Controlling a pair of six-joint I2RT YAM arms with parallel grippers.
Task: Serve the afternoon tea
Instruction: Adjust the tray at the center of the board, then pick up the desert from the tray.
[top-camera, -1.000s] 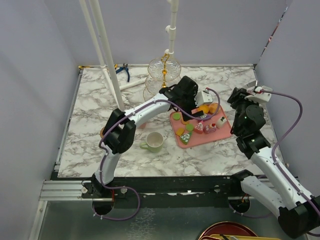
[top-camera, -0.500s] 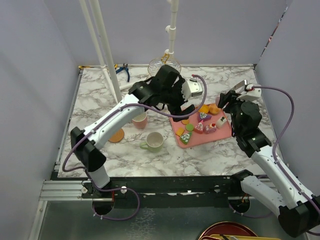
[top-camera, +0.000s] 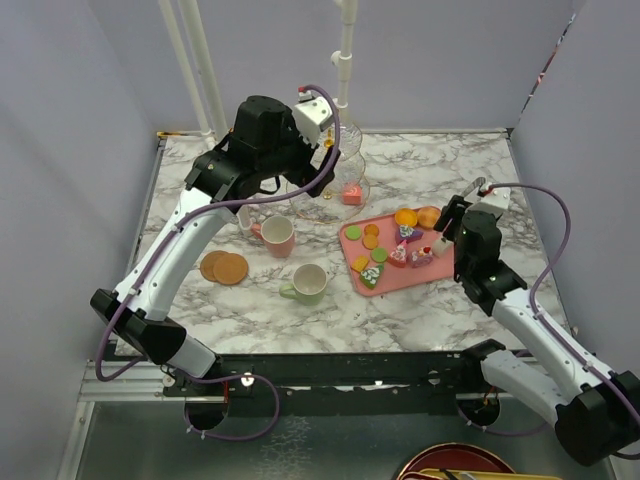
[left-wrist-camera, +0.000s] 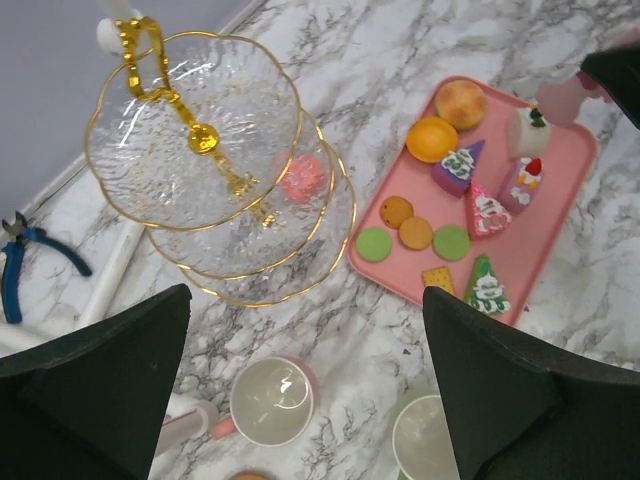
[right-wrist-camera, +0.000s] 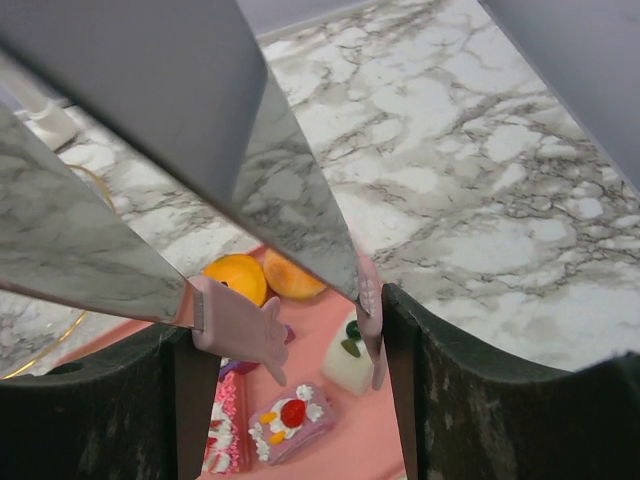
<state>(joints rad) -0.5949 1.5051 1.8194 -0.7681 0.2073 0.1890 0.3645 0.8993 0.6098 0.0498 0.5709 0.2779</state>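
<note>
I see a flat pink tray (top-camera: 425, 274) on the gray-and-white marble table (top-camera: 440, 160). Blue pliers (top-camera: 247, 143) lie at the far edge, near two white poles (top-camera: 205, 90). A red bowl (top-camera: 455, 460) sits past the near edge.

**Desk:** How's the light on your rig?

**Photographer:** Bright and even from overhead. It floods your marble tabletop (top-camera: 440, 300), and the shadows are soft and faint.

**Desk:** Any glare?

**Photographer:** Only small glints on the glass stand (left-wrist-camera: 200, 140) and its gold rim. Your left wrist view is sharp mid-frame, though the left gripper (left-wrist-camera: 305, 300) shows as dark, soft-edged wedges in the lower corners. In your right wrist view, the metal tongs loom large and blurred, while the marble behind is crisp.
</note>
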